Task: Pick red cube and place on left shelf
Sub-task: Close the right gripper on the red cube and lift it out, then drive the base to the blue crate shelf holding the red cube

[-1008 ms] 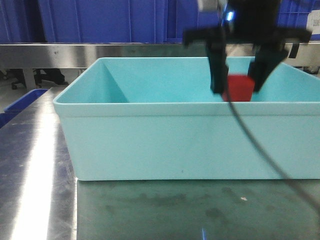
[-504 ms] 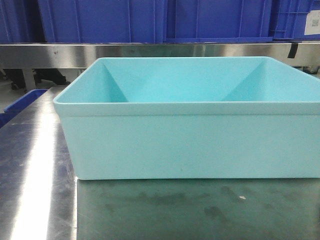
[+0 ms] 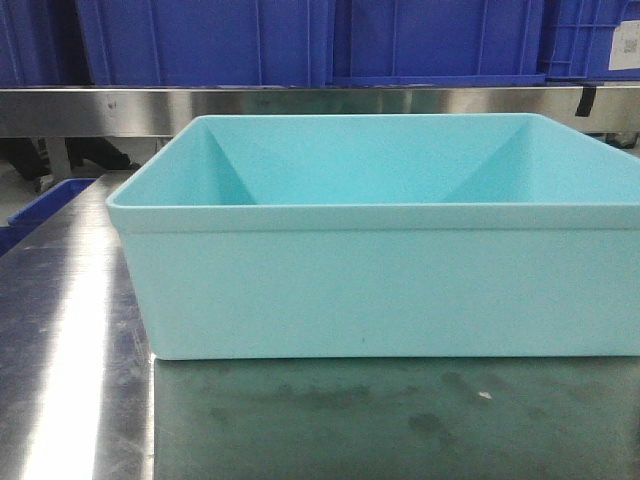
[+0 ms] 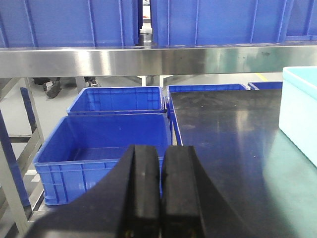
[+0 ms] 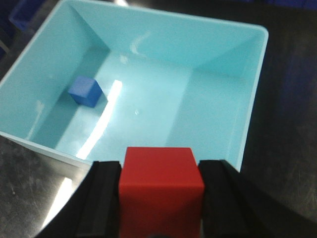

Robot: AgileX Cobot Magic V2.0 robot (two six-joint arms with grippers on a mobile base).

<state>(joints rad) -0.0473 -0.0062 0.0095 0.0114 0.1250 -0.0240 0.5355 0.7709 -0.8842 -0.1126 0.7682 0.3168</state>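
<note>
Overhead, right fingers point(image 5: 105, 198) tight around red cube point(image 5: 159, 181) above tub point(image 5: 220, 106); left fingers point(image 4: 145, 186) flush together, level.

From where I stand, the table point(image 3: 70, 330) is brushed steel with the tub's dark green reflection in it, a broad streak of white light glaring off the bare metal, and beyond its edge the floor point(image 4: 54, 106) is pale grey and smooth.

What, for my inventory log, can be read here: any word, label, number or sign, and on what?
No legible text anywhere.
One small white sticker on the deep-blue ribbed plastic crate, front view's upper right: too blurred to read.
The red cube, pale turquoise plastic tub: no markings visible.
</note>
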